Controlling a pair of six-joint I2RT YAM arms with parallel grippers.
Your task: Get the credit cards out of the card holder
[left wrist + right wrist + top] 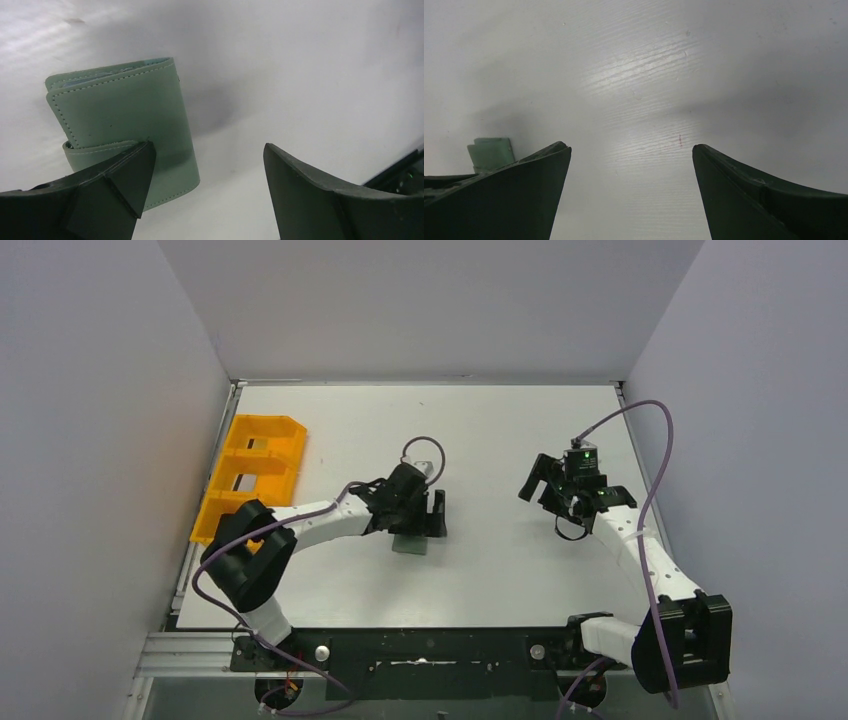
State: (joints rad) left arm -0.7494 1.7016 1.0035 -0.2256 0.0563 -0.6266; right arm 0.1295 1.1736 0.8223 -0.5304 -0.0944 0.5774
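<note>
**Left arm over the folded card holder.** The card holder (120, 115) lay folded shut and flat on the table (500, 560), near its middle. No credit cards showed; presumably they sat inside. Risk: one finger of the left pincer (207, 155) stood over the card holder's near corner and the other over bare table, so closing would likely skid it sideways or clamp it shut, trapping the cards. The left arm reached inward, its pincer tipped down, jaws apart and empty. The right pincer (631, 147) hovered well apart, jaws wide, holding nothing.
</note>
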